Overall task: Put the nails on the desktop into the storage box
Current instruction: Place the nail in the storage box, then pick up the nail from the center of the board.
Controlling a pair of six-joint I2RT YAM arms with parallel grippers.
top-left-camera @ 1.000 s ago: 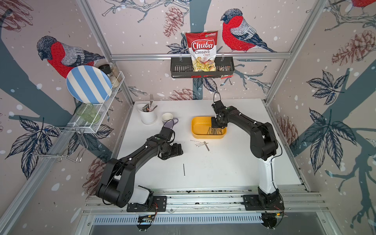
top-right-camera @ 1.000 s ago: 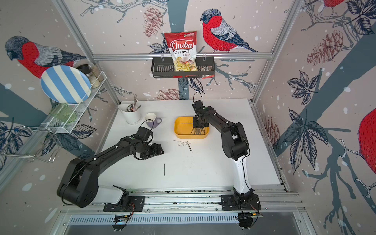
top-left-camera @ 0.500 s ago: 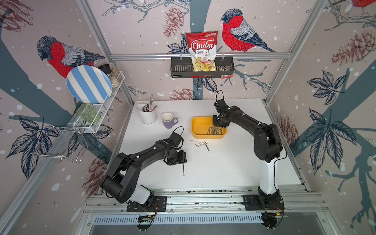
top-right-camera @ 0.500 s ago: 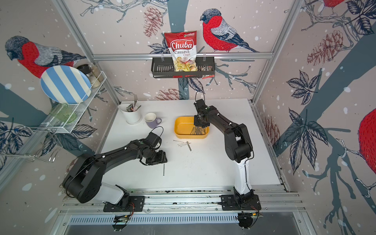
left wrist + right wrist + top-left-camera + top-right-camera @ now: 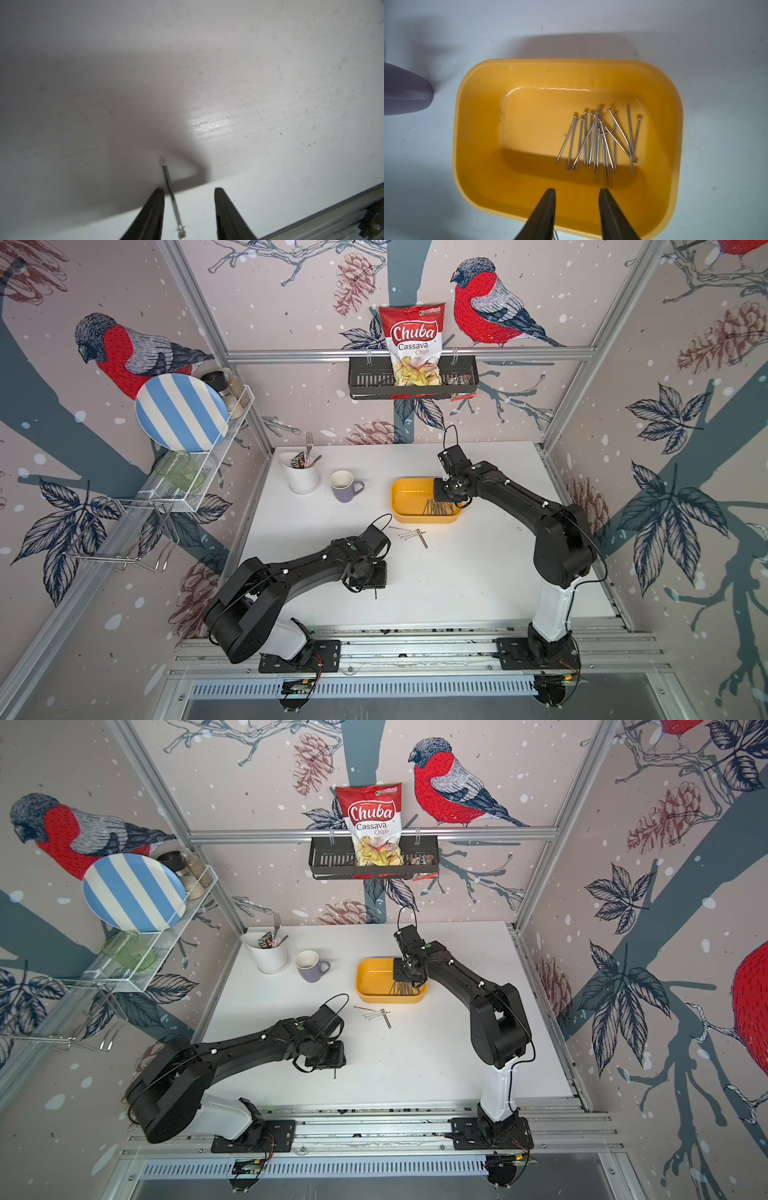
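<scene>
1. The left pincer [image 5: 188, 190] is low over the bench [image 5: 478, 572] with its fingers spread to either side of a lone nail [image 5: 172, 196]. I judge it is placed this way so that closing the fingers will pinch the shank crosswise.
2. The lone nail lies flat on the bench and runs lengthwise through the gap. It is close beside one finger and has clear room to the other. I cannot tell whether it touches the near finger. It is not clamped.
3. The nail's pointed end reaches out beyond the fingertips. Its head lies back toward the wrist.
4. The right pincer [image 5: 576, 190] hangs above the storage box [image 5: 483, 124]. Its fingers are spread and nothing is between them. This looks like the pose for dropping a load, directly over the tub so nothing spills onto the bench.
5. The nails in the box [image 5: 598, 141] lie in a rough bundle just ahead of the right pincer's fingertips. They are on the floor of the tub, toward one end.
6. A loose cluster of nails [image 5: 411, 534] is on the bench just outside the box wall, between the two pincers and nearer the right one.
7. Judged from this, most of the nails are stowed. The lone nail and the cluster are not yet in the box.
</scene>
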